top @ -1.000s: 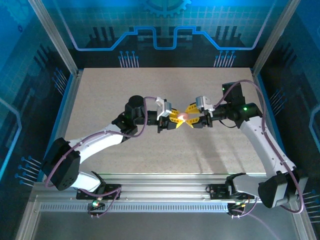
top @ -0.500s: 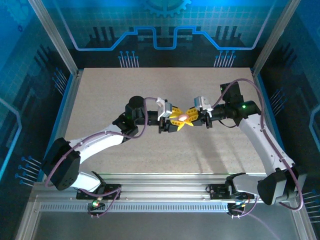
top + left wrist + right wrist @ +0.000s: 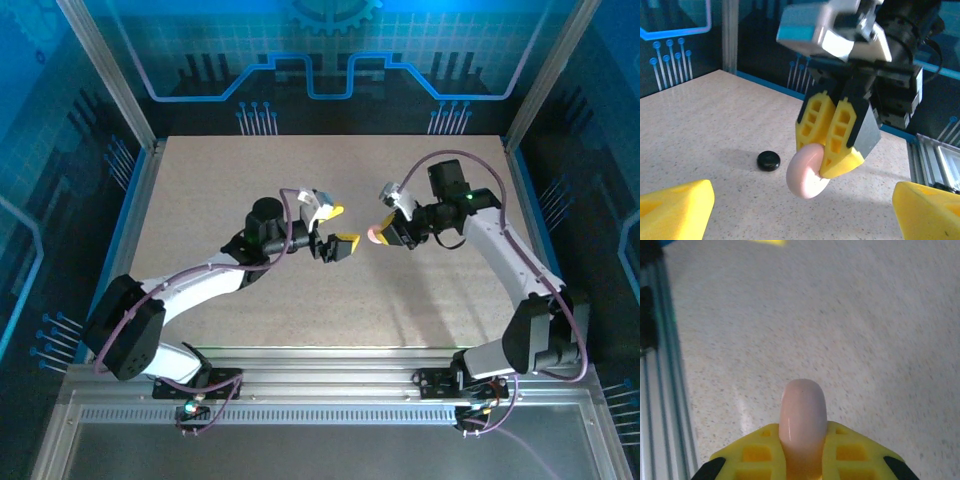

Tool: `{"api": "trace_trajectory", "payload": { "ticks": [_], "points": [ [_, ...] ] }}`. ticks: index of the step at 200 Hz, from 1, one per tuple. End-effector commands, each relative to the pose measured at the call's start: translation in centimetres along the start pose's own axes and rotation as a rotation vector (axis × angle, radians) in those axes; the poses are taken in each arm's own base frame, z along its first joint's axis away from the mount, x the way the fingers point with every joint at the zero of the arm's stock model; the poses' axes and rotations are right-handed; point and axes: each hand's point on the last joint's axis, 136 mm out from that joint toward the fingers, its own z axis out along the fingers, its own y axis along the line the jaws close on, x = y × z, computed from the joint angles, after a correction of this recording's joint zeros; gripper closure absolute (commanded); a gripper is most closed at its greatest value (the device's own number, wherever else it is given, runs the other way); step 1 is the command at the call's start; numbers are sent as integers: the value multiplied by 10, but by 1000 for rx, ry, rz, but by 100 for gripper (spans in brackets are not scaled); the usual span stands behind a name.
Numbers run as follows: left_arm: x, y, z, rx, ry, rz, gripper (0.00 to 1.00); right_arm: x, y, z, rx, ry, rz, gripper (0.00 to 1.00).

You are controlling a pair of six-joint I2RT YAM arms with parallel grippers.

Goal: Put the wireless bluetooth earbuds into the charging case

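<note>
The right gripper [image 3: 378,233] is clamped on a pink round disc [image 3: 374,236], held above the table [image 3: 300,180] near its middle. In the right wrist view the two yellow fingers [image 3: 757,455] squeeze the disc [image 3: 802,415] edge-on, so its rounded rim stands up between them. In the left wrist view the same gripper [image 3: 822,157] points down and the disc [image 3: 802,176] hangs out below the fingertips, tilted and clear of the tabletop (whether it is the charging case I cannot tell).

The left gripper [image 3: 340,227] faces it from just beside, jaws spread wide and holding nothing. Its yellow fingertips [image 3: 675,207] sit at the lower corners of its own wrist view, with the speckled surface between them.

A black round disc [image 3: 769,160] lies flat on the table, beyond and to the left of the pink one in the left wrist view, apart from both grippers.

Both arms reach inward from the near edge, the right arm arching higher, with purple cables looping along each.
</note>
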Motion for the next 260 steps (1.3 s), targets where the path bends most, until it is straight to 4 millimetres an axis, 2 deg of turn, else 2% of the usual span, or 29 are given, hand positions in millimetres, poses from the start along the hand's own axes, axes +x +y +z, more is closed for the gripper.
{"api": "trace_trajectory", "payload": {
  "ticks": [1, 19, 46, 87, 154, 197, 260],
  "points": [
    [5, 17, 4, -85, 34, -77, 7, 15, -26, 0, 122, 72, 149, 91],
    [12, 33, 7, -162, 86, -110, 7, 27, -37, 5, 164, 126, 188, 91],
    [18, 46, 8, -228, 141, -148, 6, 43, -50, 11, 202, 197, 243, 90],
    [26, 65, 3, -345, 185, -196, 6, 51, -61, 23, 197, 240, 284, 89],
    [25, 69, 2, -367, 207, -186, 6, 65, -77, 37, 161, 374, 352, 89],
    [23, 71, 3, -378, 210, -186, 6, 74, -89, 41, 159, 415, 402, 86],
    [21, 73, 2, -388, 231, -155, 6, 82, -108, 64, 116, 455, 436, 87]
  ]
}}
